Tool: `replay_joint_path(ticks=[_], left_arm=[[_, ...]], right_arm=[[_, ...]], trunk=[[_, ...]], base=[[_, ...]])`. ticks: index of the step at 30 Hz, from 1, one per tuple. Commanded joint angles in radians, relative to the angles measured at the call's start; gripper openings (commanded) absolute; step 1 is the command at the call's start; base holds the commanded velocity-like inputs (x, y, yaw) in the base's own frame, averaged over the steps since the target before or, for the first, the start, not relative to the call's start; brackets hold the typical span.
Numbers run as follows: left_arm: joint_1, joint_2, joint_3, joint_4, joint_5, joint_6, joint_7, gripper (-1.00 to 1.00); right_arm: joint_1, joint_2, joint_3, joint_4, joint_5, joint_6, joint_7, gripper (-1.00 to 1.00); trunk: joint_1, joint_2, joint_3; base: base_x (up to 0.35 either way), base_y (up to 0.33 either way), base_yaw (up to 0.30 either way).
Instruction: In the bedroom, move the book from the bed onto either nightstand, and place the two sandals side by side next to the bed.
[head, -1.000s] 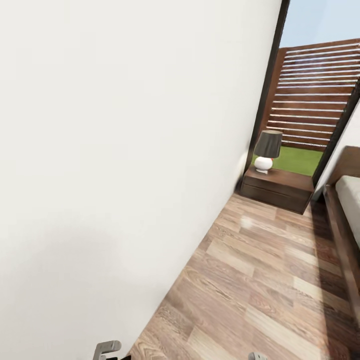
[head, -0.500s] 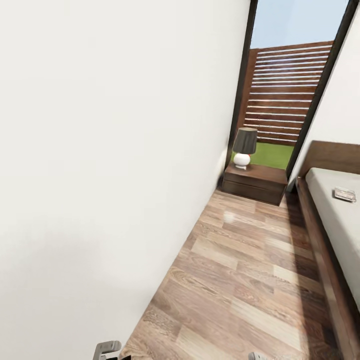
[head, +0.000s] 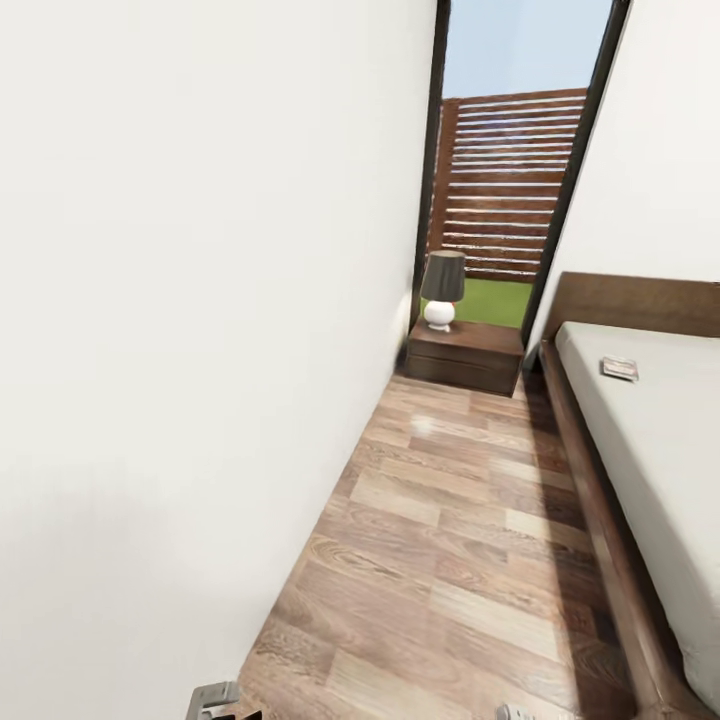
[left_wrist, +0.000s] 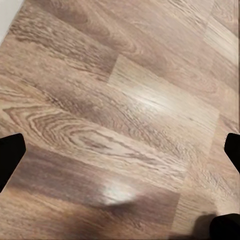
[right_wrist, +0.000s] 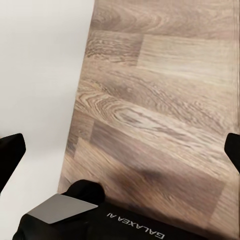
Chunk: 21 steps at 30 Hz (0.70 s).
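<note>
Left wrist view: end effector (left_wrist: 120, 150) hangs over plank floor (left_wrist: 115, 100) (fingers spread)

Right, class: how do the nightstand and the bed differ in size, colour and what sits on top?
The nightstand is a small dark brown cabinet; the bed is far larger, with an off-white mattress. The nightstand carries a lamp with a dark shade; the bed carries a small flat book. Both are low, with brown wood, and stand on the plank floor.

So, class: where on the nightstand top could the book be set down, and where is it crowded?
The nightstand top is bare on its bed side. The wall side is taken by the lamp. The book lies on the mattress.
</note>
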Motion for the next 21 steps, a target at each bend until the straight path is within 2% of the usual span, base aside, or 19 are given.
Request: replay_joint_path(ticks=[1,21], left_arm=[[0.0,0.0,0.008,0.001,-0.011,-0.005,-0.002,1.0],[0.0,0.0,0.008,0.001,-0.011,-0.005,-0.002,1.0]], right_arm=[[-0.002,0.0,0.004,0.005,-0.01,-0.005,0.004,1.0],[-0.002,0.0,0.004,0.005,-0.01,-0.005,0.004,1.0]], trunk=[[0.0,0.0,-0.001],[0.0,0.0,-0.009]], base=[[0.0,0.0,-0.276],[0.0,0.0,-0.275]])
